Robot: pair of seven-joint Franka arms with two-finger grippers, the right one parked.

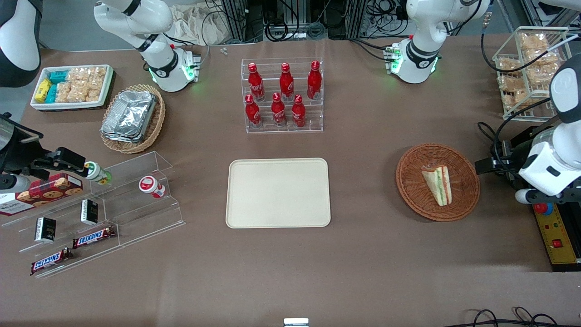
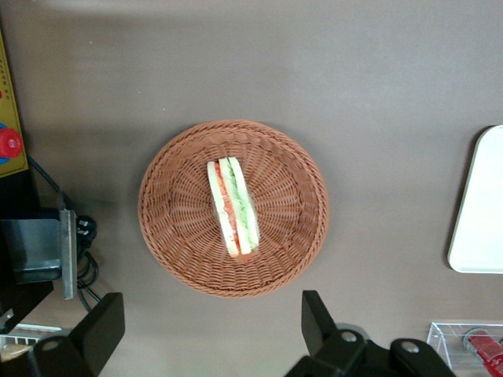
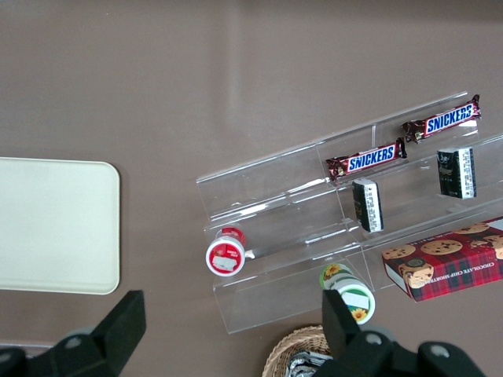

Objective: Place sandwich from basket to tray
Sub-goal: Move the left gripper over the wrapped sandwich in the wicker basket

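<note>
Brown table [image 1: 372,254], cable tangle [image 1: 290,20] at farther edge.

You have the sandwich [image 1: 437,184] lying in the basket [image 1: 467,200], toward the working arm's end from the tray [image 1: 278,192]. The gripper [image 2: 211,334] hangs above the basket, fingers spread apart.

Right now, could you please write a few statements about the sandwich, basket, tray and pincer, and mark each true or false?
1. The sandwich lies in the basket. True.
2. The tray holds a bottle. False: nothing lies on it.
3. The pincer is open, apart from the sandwich. True.
4. The basket stands on the tray. False: it stands on the table, toward the working arm's end.
</note>
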